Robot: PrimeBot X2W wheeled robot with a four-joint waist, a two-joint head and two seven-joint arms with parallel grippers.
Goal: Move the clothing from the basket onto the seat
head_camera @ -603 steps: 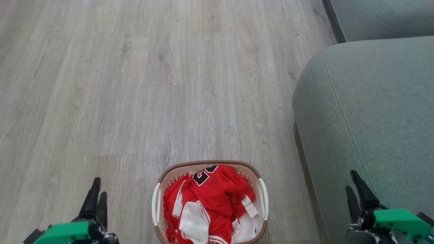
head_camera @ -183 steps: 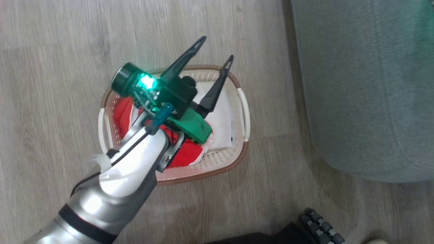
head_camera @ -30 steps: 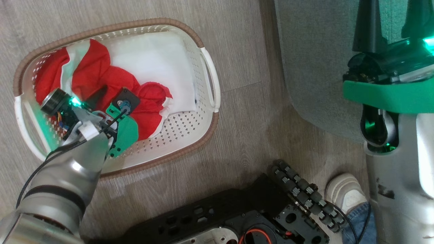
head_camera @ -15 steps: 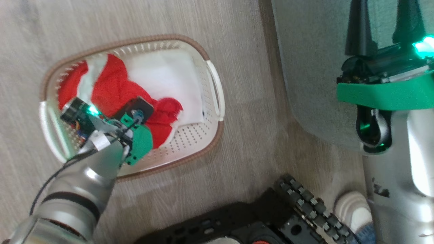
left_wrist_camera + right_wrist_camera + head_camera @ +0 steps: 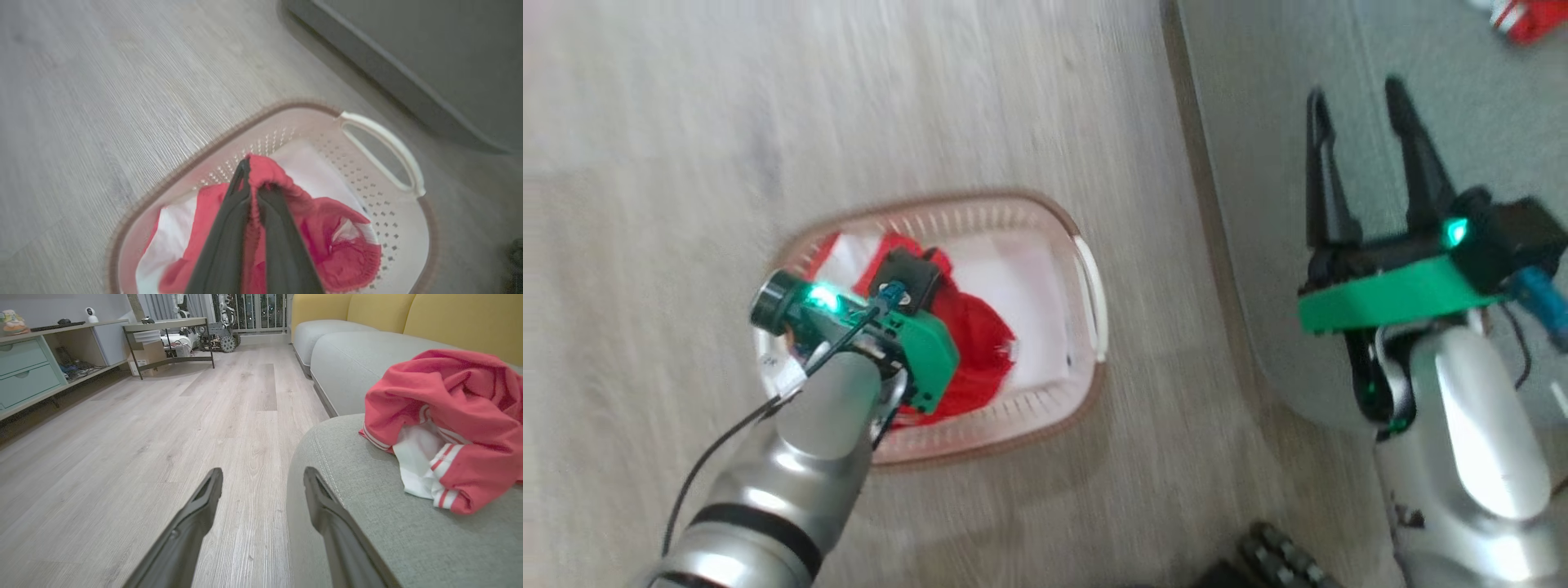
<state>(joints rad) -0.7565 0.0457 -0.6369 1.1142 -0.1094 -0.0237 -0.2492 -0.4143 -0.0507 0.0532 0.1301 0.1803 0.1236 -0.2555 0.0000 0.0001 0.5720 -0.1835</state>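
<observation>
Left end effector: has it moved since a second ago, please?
Yes: the left end effector, shut on the clothing, looks larger against the basket in the head view, so it has apparently risen.

**Pale planks around a metal-framed table**

Grey-toned wood floor is stretching out in front of the metal-framed table, with soft light glancing off it. Left of the table, a sideboard with pale teal drawers is lining the wall. Behind the table, pale vertical bars are showing. Right of the table, yellow back cushions are topping the grey-green seat.
</observation>
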